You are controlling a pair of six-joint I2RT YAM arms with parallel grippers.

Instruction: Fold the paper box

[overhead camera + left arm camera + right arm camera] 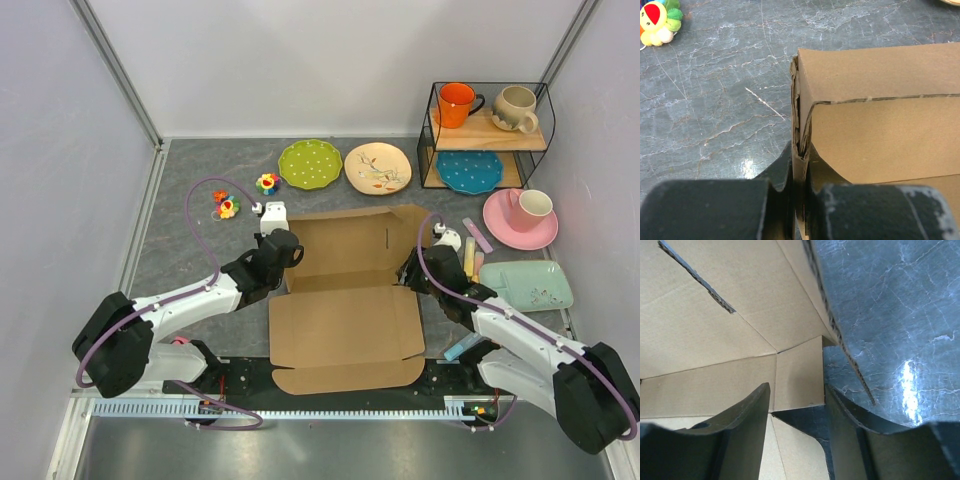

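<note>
The paper box is a brown cardboard sheet in the middle of the table, its near panel lying flat and its far part raised. My left gripper is at the box's left side. In the left wrist view it is shut on the folded upright edge of the side wall. My right gripper is at the box's right edge. In the right wrist view its jaws stand apart with a small cardboard tab between them, and the tab's right edge lies close to the right finger.
Behind the box lie a green plate and a beige plate. A wire shelf at the back right holds two mugs and a blue plate. A pink cup on a saucer, a teal tray and small toys lie around.
</note>
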